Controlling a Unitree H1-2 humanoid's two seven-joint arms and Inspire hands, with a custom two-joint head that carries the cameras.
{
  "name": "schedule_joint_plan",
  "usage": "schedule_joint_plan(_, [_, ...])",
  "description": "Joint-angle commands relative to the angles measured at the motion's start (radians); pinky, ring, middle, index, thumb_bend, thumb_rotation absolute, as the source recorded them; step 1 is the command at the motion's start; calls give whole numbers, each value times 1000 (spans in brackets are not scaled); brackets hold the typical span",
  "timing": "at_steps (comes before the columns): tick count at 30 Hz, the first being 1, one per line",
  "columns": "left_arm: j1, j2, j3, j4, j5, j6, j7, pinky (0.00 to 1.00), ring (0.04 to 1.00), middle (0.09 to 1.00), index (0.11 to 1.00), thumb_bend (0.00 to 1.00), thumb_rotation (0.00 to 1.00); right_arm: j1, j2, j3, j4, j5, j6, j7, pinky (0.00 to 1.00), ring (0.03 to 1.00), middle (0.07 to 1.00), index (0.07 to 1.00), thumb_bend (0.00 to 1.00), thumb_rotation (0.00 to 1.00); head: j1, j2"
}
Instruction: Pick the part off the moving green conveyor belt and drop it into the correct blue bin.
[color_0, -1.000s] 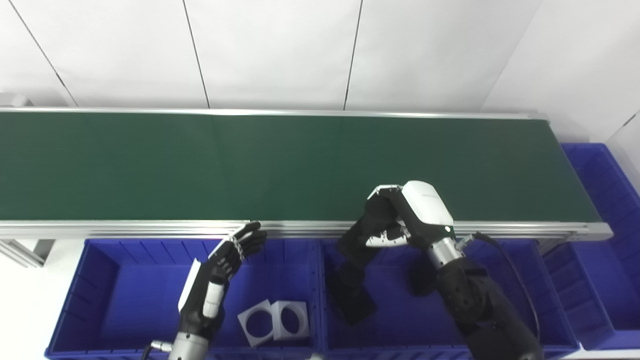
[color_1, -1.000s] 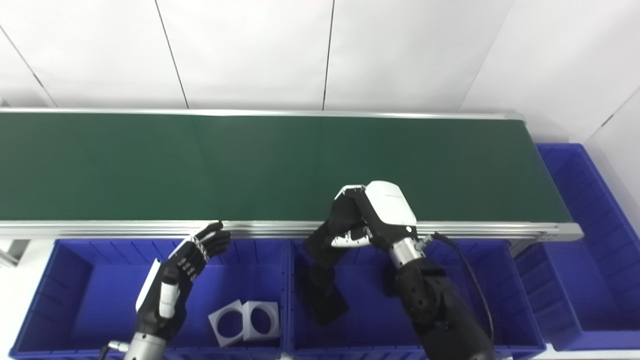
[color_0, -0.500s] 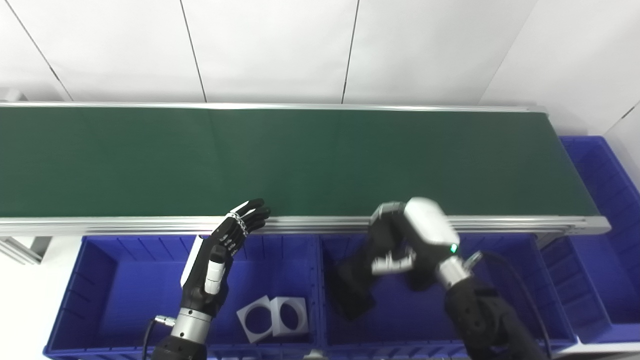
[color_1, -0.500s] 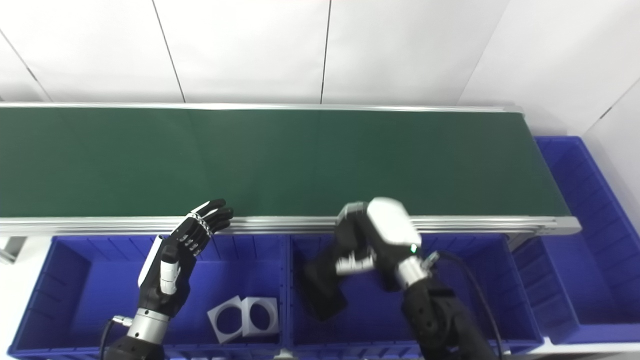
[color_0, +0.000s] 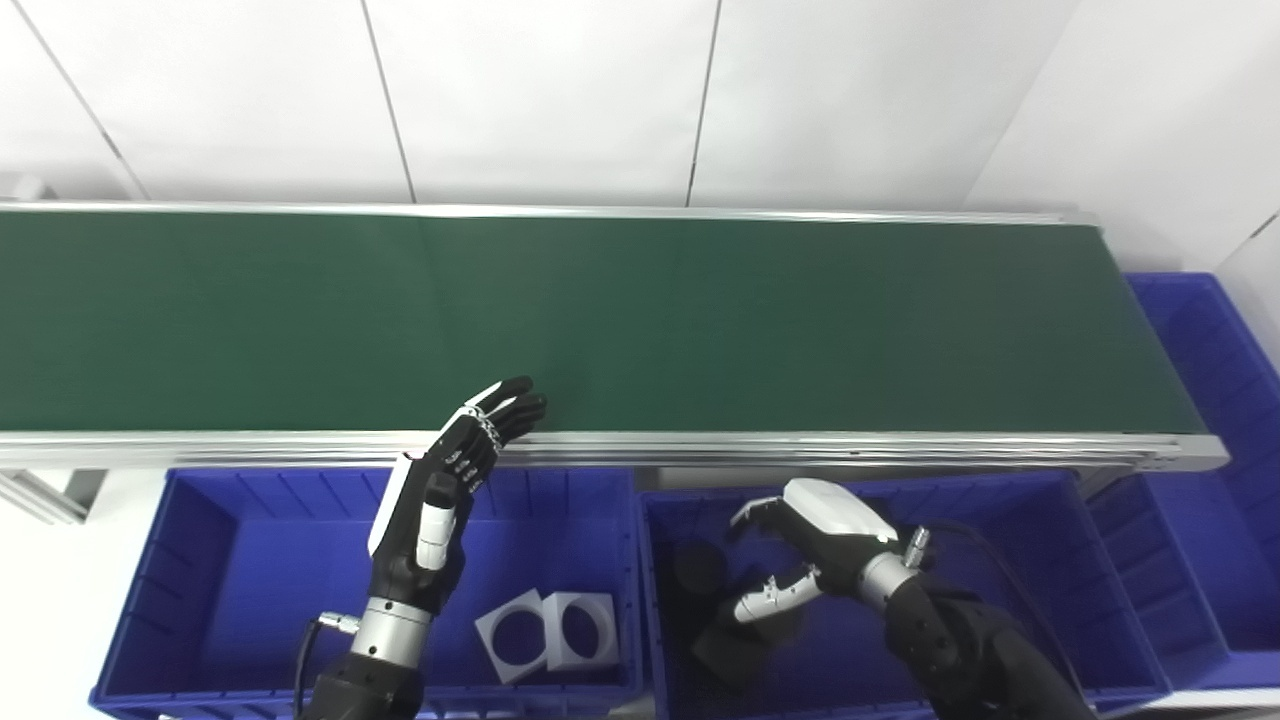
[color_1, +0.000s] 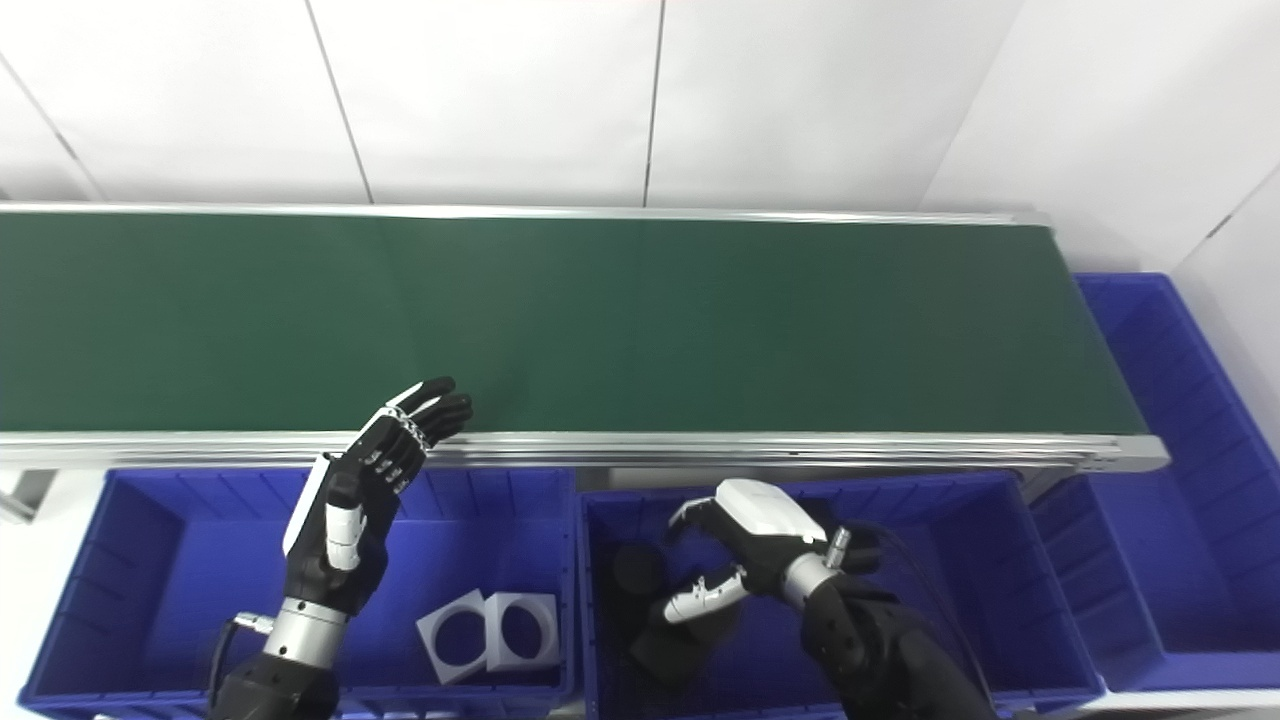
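A long green conveyor belt (color_0: 640, 320) is running from left to right across the far half of the scene, and its surface is showing no part on it. Along its near edge, a row of blue bins is sitting below belt level: a left bin (color_0: 215, 600), a middle bin (color_0: 1040, 570), and a further bin (color_0: 1215, 420) wrapping round the belt's right end.

Inside the middle bin, the right hand (color_0: 810, 545) is hovering low with its white back facing up. Its fingers are spreading apart and gripping nothing. Just to its left, on the bin floor, a black part (color_0: 715, 610) is lying as a dark, elongated shape; its exact form is hard to tell against its shadow. The hand and the part are looking close together but apart, so the drop is judged complete.

The left hand (color_0: 445, 500) is raised over the far edge of the left bin, palm turned toward the right, with its fingers straight, fanned out and empty; the fingertips are reaching the belt's near rail. In the near right corner of the left bin, two white square pieces with round holes (color_0: 548, 636) are lying side by side, touching.

For this part, picking and dropping are appearing finished. What is remaining is lifting the right hand clear of the bin.
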Motion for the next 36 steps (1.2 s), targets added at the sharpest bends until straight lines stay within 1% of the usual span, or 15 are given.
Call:
schedule_joint_plan(1, [-25,-19,2,-24,-8,-34,3,840,800,787,804,783,990,11,1,-24,-46,4,-20,-58,922,958,946,904,811,593,-2,3])
schedule_joint_plan(3, [-23,-23,3,-29,0,-34,8,827,795,785,800,786,995,26,8,-39,-62,-3,-52,-125,961,990,980,936,845,641,0,1])
schedule_joint_plan(7, [-17,-27,2,-32,3,-34,9,824,807,784,801,797,1000,55,33,-77,-69,11,-122,-268,978,1000,999,959,859,662,4,-2])
schedule_joint_plan(10, [-11,-31,4,-35,0,-34,10,828,803,785,800,800,996,69,50,-97,-86,16,-161,-346,966,1000,1000,977,832,672,-1,0])
schedule_joint_plan(12, [-9,-30,1,-39,-8,-34,4,840,807,789,804,801,995,78,60,-112,-109,32,-175,-370,959,997,1000,980,813,674,0,1])
schedule_joint_plan(17, [0,-38,-1,-57,1,-34,13,838,807,784,802,786,994,106,78,-141,-172,70,-195,-405,887,955,975,960,815,675,19,2])
schedule_joint_plan(19, [1,-41,1,-59,5,-34,12,827,805,788,803,780,996,120,85,-157,-185,137,-231,-408,824,928,964,954,800,633,26,3])
schedule_joint_plan(21, [5,-44,1,-66,10,-34,15,822,806,790,803,781,999,134,97,-177,-179,223,-293,-420,769,903,949,943,798,593,41,2])
schedule_joint_plan(22, [6,-46,1,-67,13,-34,18,815,804,789,801,782,998,139,104,-186,-170,273,-327,-422,719,854,941,937,794,568,42,1])
schedule_joint_plan(24, [11,-47,1,-71,19,-34,26,810,801,788,801,789,996,150,117,-199,-156,340,-377,-425,686,815,933,933,795,565,62,-1])
schedule_joint_plan(27, [18,-43,-1,-71,22,-34,29,815,801,788,806,810,994,162,137,-208,-114,434,-463,-422,713,815,904,914,819,599,73,-2])
schedule_joint_plan(29, [21,-38,1,-69,23,-34,28,822,807,787,806,812,999,164,150,-207,-84,496,-505,-404,775,845,895,902,820,576,85,-4])
schedule_joint_plan(30, [24,-37,4,-68,24,-34,29,822,807,787,806,812,999,163,159,-204,-64,525,-527,-397,778,847,895,901,820,574,92,-8])
schedule_joint_plan(32, [30,-37,8,-66,27,-34,32,824,806,784,802,811,993,163,173,-199,-33,554,-558,-391,796,852,884,892,827,582,92,-10])
schedule_joint_plan(36, [47,-32,8,-65,27,-34,30,842,815,778,799,812,985,169,203,-192,13,577,-601,-390,766,822,855,879,878,646,96,-11])
